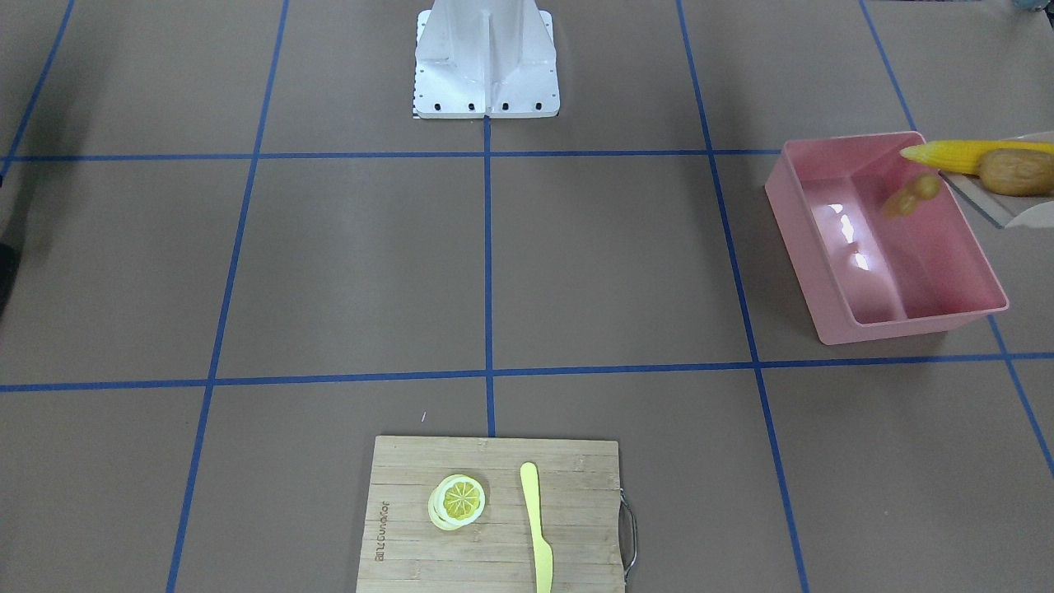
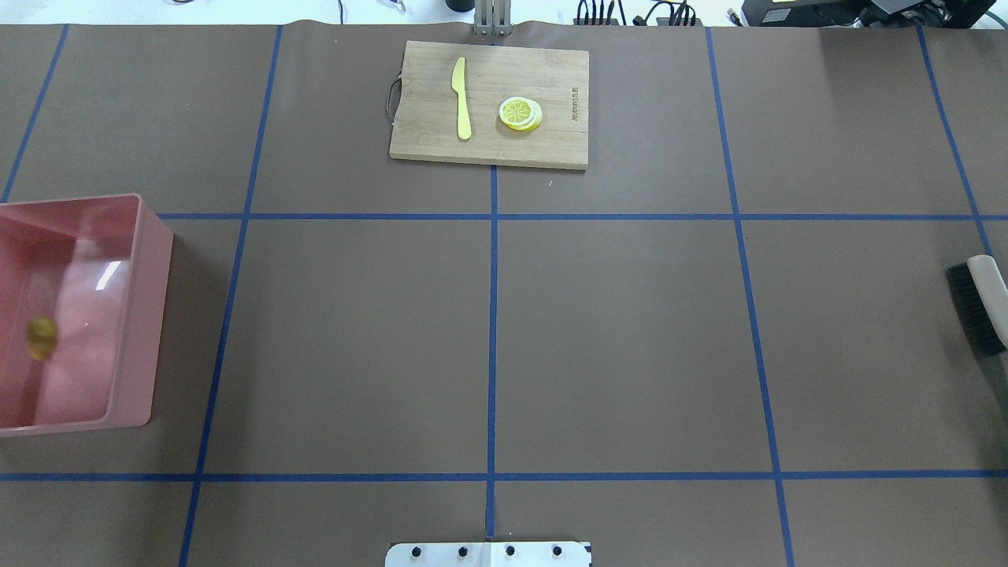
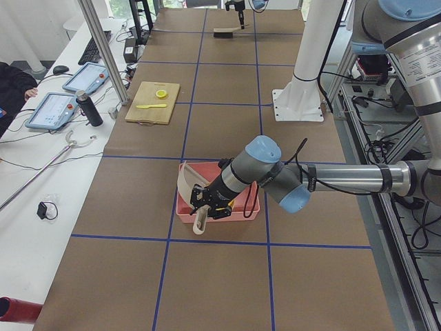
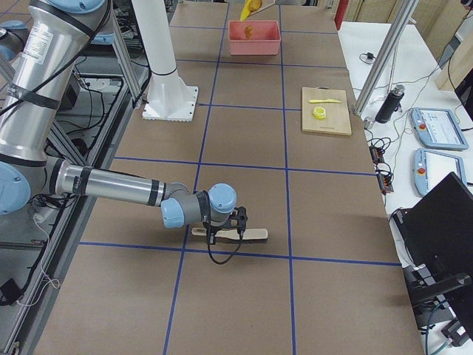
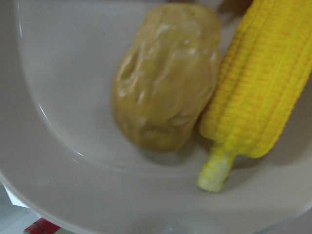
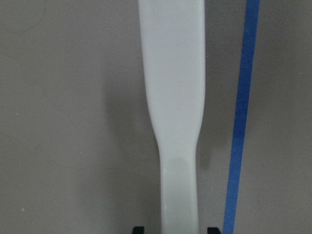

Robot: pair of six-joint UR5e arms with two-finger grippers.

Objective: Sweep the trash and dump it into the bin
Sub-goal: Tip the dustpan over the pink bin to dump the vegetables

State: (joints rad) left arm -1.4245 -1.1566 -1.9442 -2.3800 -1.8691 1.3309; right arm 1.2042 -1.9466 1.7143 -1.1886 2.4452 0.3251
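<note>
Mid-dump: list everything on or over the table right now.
bin: one, pink, table's left end.
ginger: one, tan, blurred, inside the bin's outline.
corn: one, yellow, in the dustpan, tip over the bin.
potato: one, brown, in the dustpan beside the corn.
dustpan: one, beige, tilted over the bin.
board: one, wooden, far side, centre.
lemon slice: one, yellow, on the board.
knife: one, pale yellow, on the board.
brush: one, black bristles, pale handle, table's right end.
left gripper: at the dustpan's handle; grip unclear.
right gripper: open, jaws either side of the brush handle.
</note>
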